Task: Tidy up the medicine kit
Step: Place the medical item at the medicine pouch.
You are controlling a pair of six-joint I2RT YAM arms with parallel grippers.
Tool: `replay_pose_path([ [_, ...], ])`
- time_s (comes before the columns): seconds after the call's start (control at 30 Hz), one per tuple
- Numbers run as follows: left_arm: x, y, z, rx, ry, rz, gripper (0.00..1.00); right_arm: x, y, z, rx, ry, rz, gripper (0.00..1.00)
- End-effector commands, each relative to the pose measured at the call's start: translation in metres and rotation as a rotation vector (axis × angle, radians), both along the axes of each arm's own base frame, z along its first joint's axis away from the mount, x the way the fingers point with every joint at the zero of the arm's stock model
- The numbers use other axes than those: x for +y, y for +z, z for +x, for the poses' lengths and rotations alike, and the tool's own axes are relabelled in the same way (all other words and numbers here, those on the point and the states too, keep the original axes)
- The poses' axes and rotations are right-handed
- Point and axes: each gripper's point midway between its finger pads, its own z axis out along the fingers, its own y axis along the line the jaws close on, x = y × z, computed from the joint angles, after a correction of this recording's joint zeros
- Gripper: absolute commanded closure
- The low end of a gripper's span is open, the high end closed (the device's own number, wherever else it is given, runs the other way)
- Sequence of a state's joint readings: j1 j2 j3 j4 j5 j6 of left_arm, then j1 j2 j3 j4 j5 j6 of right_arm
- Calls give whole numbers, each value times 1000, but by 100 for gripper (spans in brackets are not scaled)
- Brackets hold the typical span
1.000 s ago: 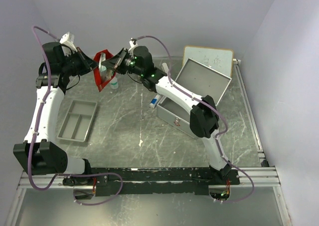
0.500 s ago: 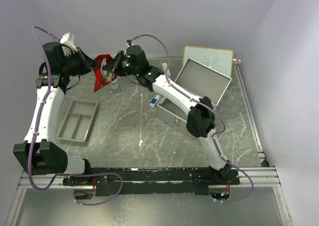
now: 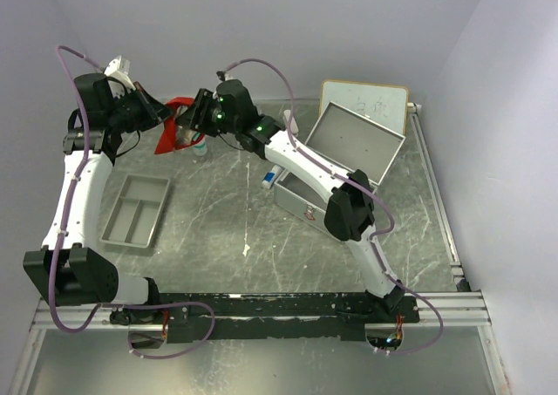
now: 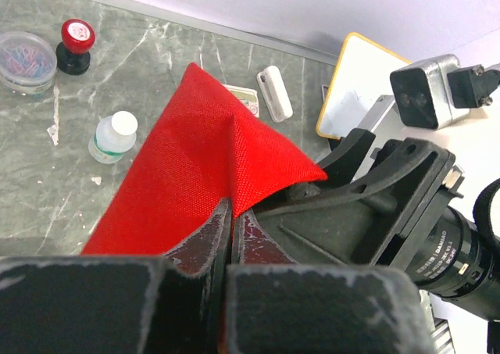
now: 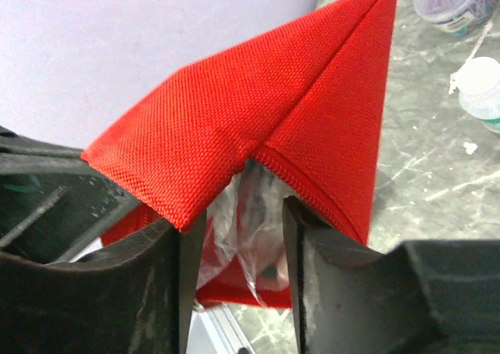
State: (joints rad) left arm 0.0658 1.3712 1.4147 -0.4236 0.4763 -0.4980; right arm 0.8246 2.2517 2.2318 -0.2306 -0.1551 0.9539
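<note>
Holding the red pouch aloft over the table's far left, the left gripper is pinched fully closed on its fabric. The right gripper stands with jaws partly parted astride the pouch's mouth, clear plastic showing between them; no firm grip is evident. The medicine kit sits lid-open at the right, well apart. Assessment: contents appear due for extraction; the right jaws should close on the plastic alone, not the fabric, while the left pinch holds firm.
</note>
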Motion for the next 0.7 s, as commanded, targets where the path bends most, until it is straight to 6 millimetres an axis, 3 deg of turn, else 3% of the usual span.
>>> replay_pose_path([
  [0.0,-6,16,0,-58,-29,-17,93,-11,24,-6,-85,-10,-9,54],
  [0.47,-8,12,-4,-47,-44,-9,93,-40,91,-18,-214,-56,51,50],
  [0.6,-11,12,-5,-52,-78,-2,93,-52,103,-29,-275,-17,-23,46],
  [0.67,-17,14,-7,-65,-134,10,93,-61,98,-36,-329,29,-121,41],
])
